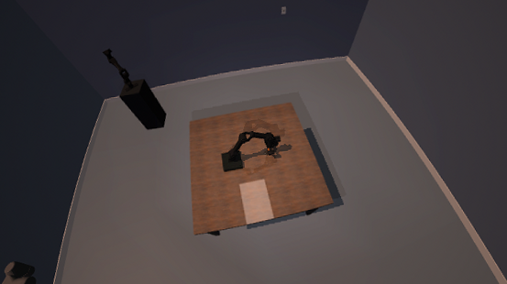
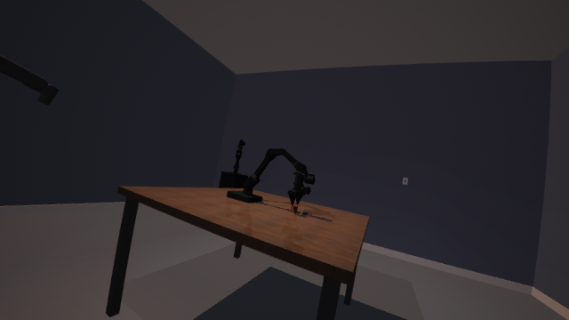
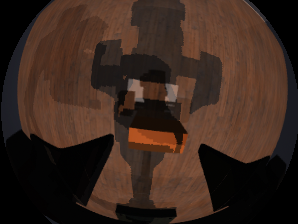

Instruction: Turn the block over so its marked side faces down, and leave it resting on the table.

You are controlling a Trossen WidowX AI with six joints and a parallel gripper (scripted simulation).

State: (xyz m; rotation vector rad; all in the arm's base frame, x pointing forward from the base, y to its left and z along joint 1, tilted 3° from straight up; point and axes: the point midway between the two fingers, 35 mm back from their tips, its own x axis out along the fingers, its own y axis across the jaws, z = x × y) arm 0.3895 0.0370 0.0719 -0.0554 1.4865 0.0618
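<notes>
A small orange block [image 3: 156, 139] [image 1: 269, 150] [image 2: 293, 208] lies on the wooden table [image 1: 221, 195] [image 2: 196, 202] [image 3: 220, 36]. In the wrist view its orange side faces me and its top looks dark; I cannot make out a mark on it. My gripper [image 3: 158, 145] [image 1: 271, 148] [image 2: 295, 202] is open wide and points straight down just above the block. Its two dark fingertips stand to the left and right of the block, apart from it. The arm's shadow falls across the block and the table around it.
The arm's base [image 1: 231, 161] [image 2: 244, 196] stands near the table's middle. A pale rectangle [image 1: 256, 201] marks the table's front part. A dark stand [image 1: 142, 103] with a second device is on the floor behind the table's left corner.
</notes>
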